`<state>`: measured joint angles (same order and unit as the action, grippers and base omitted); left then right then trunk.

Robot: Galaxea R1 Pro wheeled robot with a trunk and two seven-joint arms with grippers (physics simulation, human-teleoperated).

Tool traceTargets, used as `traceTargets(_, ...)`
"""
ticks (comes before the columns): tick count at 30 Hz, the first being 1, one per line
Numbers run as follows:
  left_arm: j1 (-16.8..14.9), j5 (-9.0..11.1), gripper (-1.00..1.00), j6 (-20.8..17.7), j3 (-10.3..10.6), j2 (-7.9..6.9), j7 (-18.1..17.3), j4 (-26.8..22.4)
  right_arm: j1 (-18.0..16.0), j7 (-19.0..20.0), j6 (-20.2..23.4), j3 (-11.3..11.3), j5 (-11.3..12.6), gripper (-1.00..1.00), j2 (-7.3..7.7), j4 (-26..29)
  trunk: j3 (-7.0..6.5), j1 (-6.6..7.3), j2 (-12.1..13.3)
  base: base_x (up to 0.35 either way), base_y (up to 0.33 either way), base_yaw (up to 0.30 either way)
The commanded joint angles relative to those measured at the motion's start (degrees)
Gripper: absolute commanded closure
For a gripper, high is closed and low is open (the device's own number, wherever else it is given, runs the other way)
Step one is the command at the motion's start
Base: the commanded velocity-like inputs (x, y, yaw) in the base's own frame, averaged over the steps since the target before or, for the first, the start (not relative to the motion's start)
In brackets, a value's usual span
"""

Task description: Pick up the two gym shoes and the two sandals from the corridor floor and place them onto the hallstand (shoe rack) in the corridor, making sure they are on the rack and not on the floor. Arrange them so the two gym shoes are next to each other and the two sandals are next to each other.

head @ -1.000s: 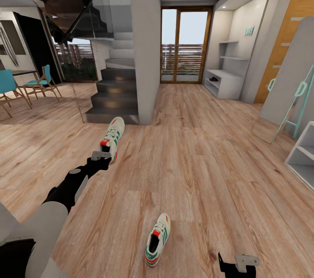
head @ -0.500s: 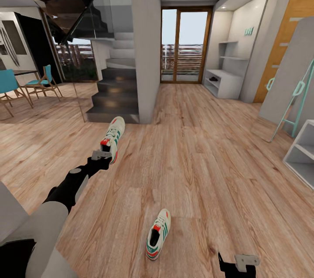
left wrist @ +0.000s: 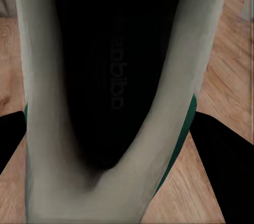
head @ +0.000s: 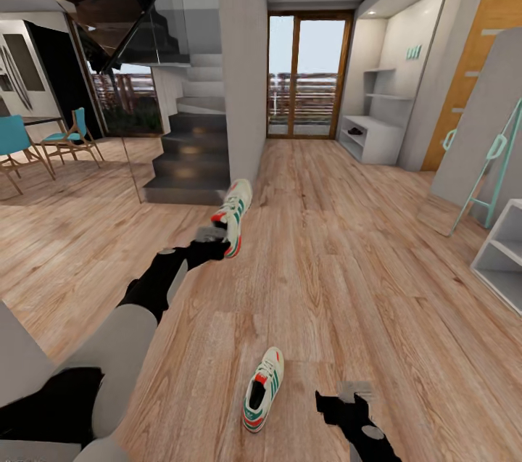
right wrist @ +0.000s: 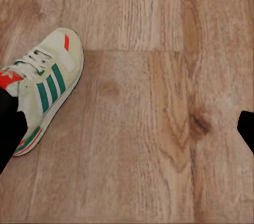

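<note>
My left gripper (head: 214, 240) is shut on the heel of one gym shoe (head: 234, 217), held above the wood-plank corridor floor (head: 341, 252) with its toe pointing away. In the left wrist view the dark inside of that gym shoe (left wrist: 116, 76) sits between the black fingers (left wrist: 225, 155). The other gym shoe (head: 262, 389) lies on the floor close in front of me. My right gripper (head: 349, 398) hangs open just right of it, and the right wrist view has this shoe (right wrist: 46, 87) beside one finger. The hallstand (head: 377, 139) stands far off at the right wall. The sandals are not recognisable.
A grey pillar (head: 243, 70) and dark stairs (head: 190, 157) rise ahead on the left. A glass door (head: 308, 77) closes the corridor's end. A white shelf unit (head: 504, 252) and a teal ladder frame (head: 489, 172) stand at the right. Teal chairs (head: 69, 135) are far left.
My left arm has swung right and forward, carrying the held shoe with it. My right arm has come left and further into view beside the shoe on the floor.
</note>
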<state>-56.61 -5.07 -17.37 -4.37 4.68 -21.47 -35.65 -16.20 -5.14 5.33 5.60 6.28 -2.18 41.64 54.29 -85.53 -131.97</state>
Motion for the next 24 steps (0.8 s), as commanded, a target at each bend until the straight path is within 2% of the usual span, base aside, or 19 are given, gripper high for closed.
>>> traceTargets(1, -0.53, -0.65, 1.00, -1.34, -0.47, 0.59, -0.61, -0.14, -0.95, -0.51, 4.69, 0.29, 0.59, -1.00, -1.33, 2.18, 0.06, 0.01, -0.02, 0.000, 0.000, 0.000)
traceTargets(3, -1.06, -0.66, 1.00, -2.43, -0.47, 1.07, -1.09, -0.16, -1.87, -0.55, 8.29, 0.29, 0.57, -1.00, -2.81, 3.69, 0.06, 0.01, -0.02, 0.000, 0.000, 0.000)
traceTargets(4, -1.55, -0.68, 1.00, -3.45, -0.47, 1.40, -2.03, -0.18, -2.79, -0.61, 11.12, 0.29, 0.54, -1.00, -4.36, 4.71, 0.06, 0.01, -0.02, 0.000, 0.000, 0.000)
traceTargets(8, -2.24, -0.80, 1.00, -5.00, -0.41, 1.80, -6.01, -0.20, -4.59, -2.01, 14.82, 0.29, 0.52, -1.00, -7.73, 5.77, 0.06, 0.01, -0.02, 0.000, 0.000, 0.000)
traceTargets(9, -2.43, -0.85, 1.00, -5.30, -0.40, 1.84, -7.58, -0.19, -4.99, -3.41, 15.44, 0.29, 0.54, -1.00, -7.81, 5.83, 0.06, 0.01, -0.02, 0.000, 0.000, 0.000)
traceTargets(14, -2.75, -1.05, 1.00, -6.40, -0.39, 1.78, -10.46, -0.20, -5.50, -8.63, 16.05, 0.29, 0.73, -1.00, -7.81, 5.58, 0.06, 0.01, -0.02, 0.000, 0.000, 0.000)
traceTargets(17, -2.62, -1.11, 1.00, -6.93, -0.38, 1.67, -11.16, -0.24, -5.61, -10.31, 15.91, 0.29, 0.85, -1.00, -7.81, 5.11, 0.06, 0.01, -0.02, 0.000, 0.000, 0.000)
traceTargets(24, -2.16, -1.14, 1.00, -7.19, -0.27, 1.54, -11.58, -0.42, -5.67, -11.28, 14.07, 0.32, 0.92, -1.00, -7.81, 3.89, 0.06, 0.01, -0.02, 0.000, 0.000, 0.000)
